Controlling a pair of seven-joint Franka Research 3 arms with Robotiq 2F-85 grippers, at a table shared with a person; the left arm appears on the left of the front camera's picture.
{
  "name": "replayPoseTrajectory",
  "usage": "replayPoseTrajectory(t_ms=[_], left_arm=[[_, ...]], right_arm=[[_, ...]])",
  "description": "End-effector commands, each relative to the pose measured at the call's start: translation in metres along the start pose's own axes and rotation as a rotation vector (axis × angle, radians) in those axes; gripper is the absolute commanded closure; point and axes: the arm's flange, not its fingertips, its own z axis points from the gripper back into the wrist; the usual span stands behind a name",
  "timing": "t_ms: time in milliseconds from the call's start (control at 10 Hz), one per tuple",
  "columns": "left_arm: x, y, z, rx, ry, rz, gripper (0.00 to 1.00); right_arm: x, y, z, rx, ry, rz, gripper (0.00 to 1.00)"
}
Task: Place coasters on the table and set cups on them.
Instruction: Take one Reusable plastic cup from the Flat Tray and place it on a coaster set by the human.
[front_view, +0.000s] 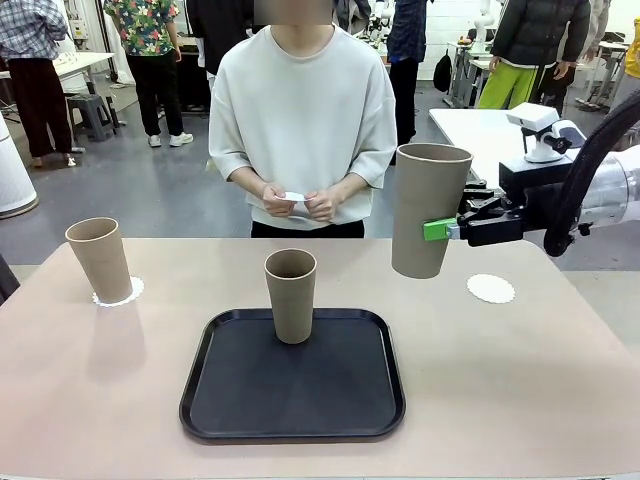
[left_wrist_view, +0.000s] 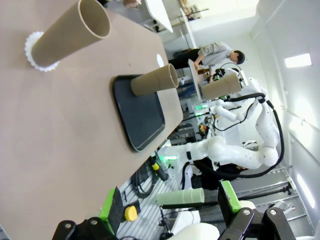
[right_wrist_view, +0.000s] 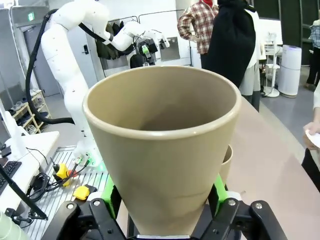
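Front view, operator: one cup is waiting on the black tray; your right gripper is clamping a second cup above the table, near a bare coaster; the far-left cup is standing on its coaster.

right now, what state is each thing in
left cup: upright on the left coaster
middle cup: upright in the black tray
held cup: upright, lifted off the table
right coaster: flat on the table, bare
right jaws: shut on the held cup
left jaws: open, empty
person's hands: holding a small white thing
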Motion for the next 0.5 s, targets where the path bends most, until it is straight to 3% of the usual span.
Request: replayPoseTrajectory(t_ms=[0,100,200,400], left_arm=[[0.001,-0.003,0.002,0.002,-0.01,0.004,0.0],[0.001,-0.003,0.002,0.002,-0.01,0.004,0.0],[0.001,-0.003,0.002,0.002,-0.01,0.004,0.0],[0.001,-0.003,0.002,0.002,-0.01,0.004,0.0]], right_arm=[[0.001,0.001,0.0,0.0,0.002,0.002,0.17],[0.006,-0.015,0.003,0.018,0.069,0.115,0.17],[0.008,-0.051,0.02,-0.025,0.074,0.175,0.17],[-0.005,-0.116,0.076,0.032,0.072,0.197,0.17]])
